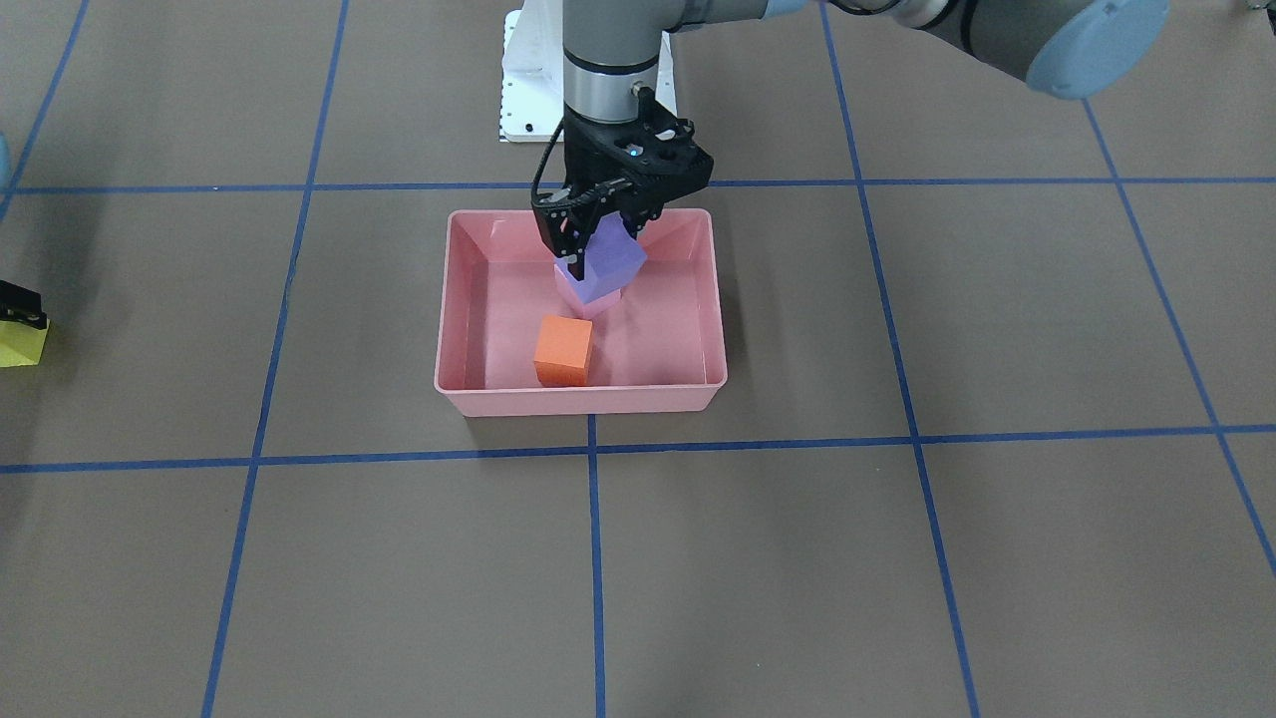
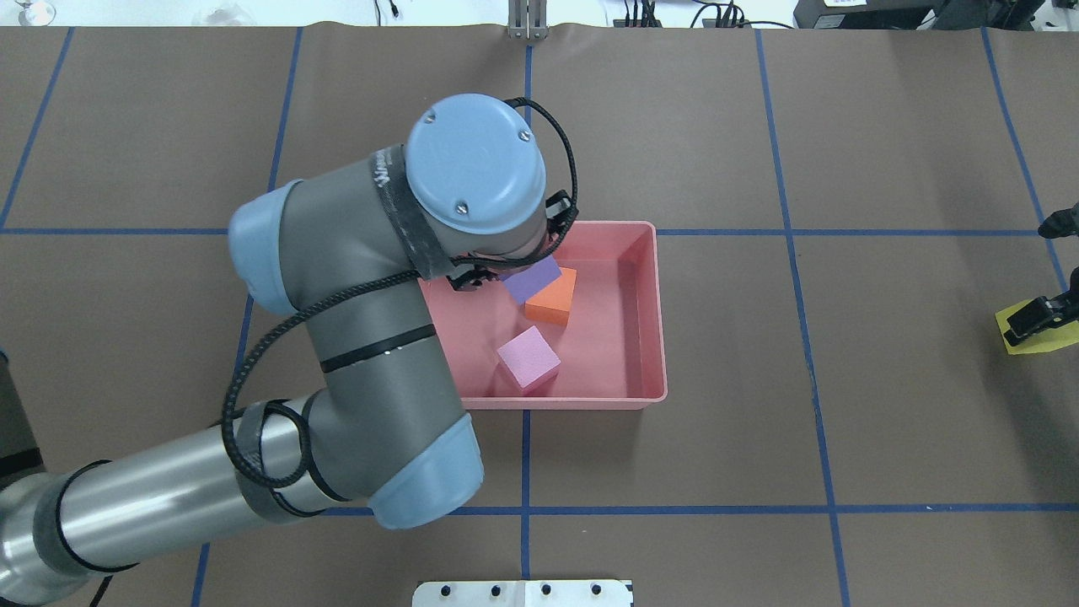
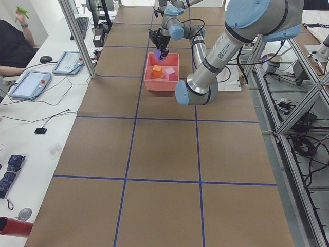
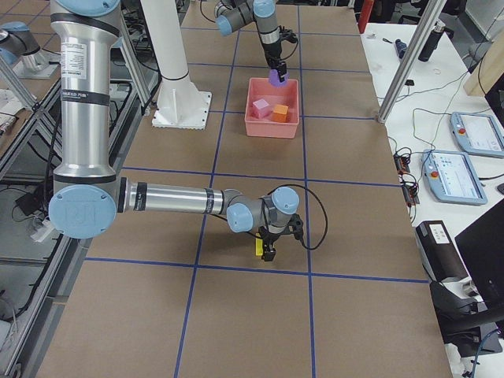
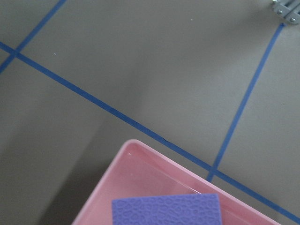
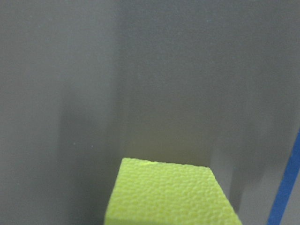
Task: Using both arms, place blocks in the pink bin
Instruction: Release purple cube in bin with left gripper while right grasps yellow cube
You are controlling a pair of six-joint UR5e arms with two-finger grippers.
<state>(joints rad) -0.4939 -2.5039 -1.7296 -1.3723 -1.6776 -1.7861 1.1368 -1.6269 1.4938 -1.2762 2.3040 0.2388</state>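
Observation:
The pink bin (image 1: 578, 399) sits mid-table. In it lie the orange block (image 1: 563, 349) and the light pink-lilac block (image 1: 590, 302). My left gripper (image 1: 596, 231) is shut on the purple block (image 1: 610, 261) and holds it tilted high above the bin, over the half away from the robot. The left wrist view shows the purple block (image 5: 166, 211) over the bin's corner (image 5: 136, 159). My right gripper (image 2: 1045, 314) is far out on the robot's right, open around the yellow block (image 2: 1041, 337), low at the table. The yellow block fills the bottom of the right wrist view (image 6: 168, 194).
The white metal base (image 1: 528, 90) lies at the robot's side of the table behind the bin. My left arm's elbow (image 2: 371, 354) hangs over the bin's left wall in the overhead view. Blue tape lines cross the brown table cover.

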